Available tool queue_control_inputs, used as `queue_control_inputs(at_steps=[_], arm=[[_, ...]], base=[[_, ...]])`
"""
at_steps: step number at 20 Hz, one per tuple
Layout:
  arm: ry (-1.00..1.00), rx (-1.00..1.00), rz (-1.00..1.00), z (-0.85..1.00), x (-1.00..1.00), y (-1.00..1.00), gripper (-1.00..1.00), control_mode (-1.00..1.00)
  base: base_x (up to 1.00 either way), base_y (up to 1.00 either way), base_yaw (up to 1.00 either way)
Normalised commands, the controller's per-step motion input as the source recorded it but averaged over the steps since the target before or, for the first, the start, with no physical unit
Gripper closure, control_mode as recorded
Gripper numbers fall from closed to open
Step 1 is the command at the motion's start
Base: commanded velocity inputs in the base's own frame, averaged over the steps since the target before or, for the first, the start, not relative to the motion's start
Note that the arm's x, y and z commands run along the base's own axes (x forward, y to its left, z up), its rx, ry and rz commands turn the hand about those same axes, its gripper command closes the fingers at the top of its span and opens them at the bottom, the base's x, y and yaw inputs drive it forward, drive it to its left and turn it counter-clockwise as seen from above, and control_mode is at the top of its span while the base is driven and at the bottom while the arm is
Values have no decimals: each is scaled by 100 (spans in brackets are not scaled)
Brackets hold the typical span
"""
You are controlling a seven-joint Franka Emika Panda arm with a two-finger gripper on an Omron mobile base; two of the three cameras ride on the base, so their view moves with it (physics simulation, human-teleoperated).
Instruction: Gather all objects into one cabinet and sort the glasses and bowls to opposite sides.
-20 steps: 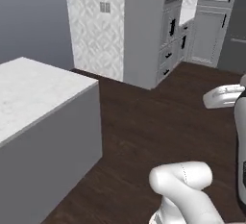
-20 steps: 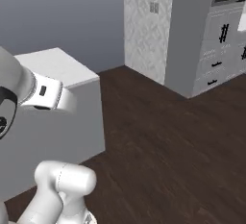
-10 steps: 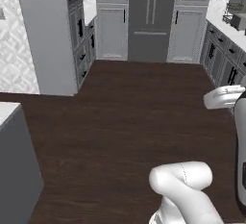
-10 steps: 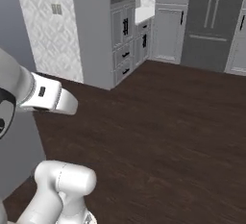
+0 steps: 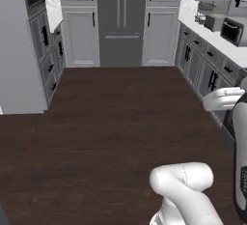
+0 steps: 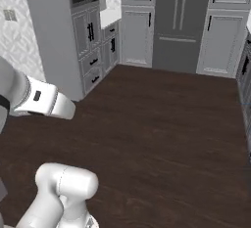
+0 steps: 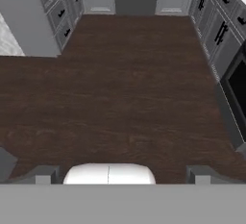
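Note:
My gripper point(image 7: 122, 175) is open in the hand view. Its two dark fingertips point(image 7: 43, 174) stand far apart at the bottom, with nothing between them, over bare dark wood floor point(image 7: 125, 83). The mugs, the orange cup and both bowls are out of view. The wall cabinet with the long bar handle is partly in view at the top right of the left base view. White arm links rise at the lower right of the left base view point(image 5: 183, 180) and at the lower left of the right base view point(image 6: 63, 185).
A grey fridge point(image 5: 120, 21) stands at the far end between tall grey doors. Base drawers with black handles point(image 5: 202, 60) run along the right under a white counter with a microwave point(image 5: 234, 28). A tall grey unit point(image 6: 54, 36) stands on the left, with open floor between.
The whole picture has swung, so the base has turned right. The white island counter and patterned wall slid off to the left, and the fridge wall now faces me. The arm keeps its pose.

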Motion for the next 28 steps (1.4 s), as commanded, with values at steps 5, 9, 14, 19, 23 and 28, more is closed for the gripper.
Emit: queue_control_inputs(at_steps=[5,9,14,19,23,28], arm=[[0,0,0,0,0,0,-100,100],[0,0,0,0,0,0,-100,100],[0,0,0,0,0,0,-100,100],[0,0,0,0,0,0,-100,100],[0,0,0,0,0,0,-100,100],[0,0,0,0,0,0,-100,100]], base=[[100,22,-31],[87,29,-55],[60,63,-70],[60,97,-41],[44,100,-31],[62,100,-35]])
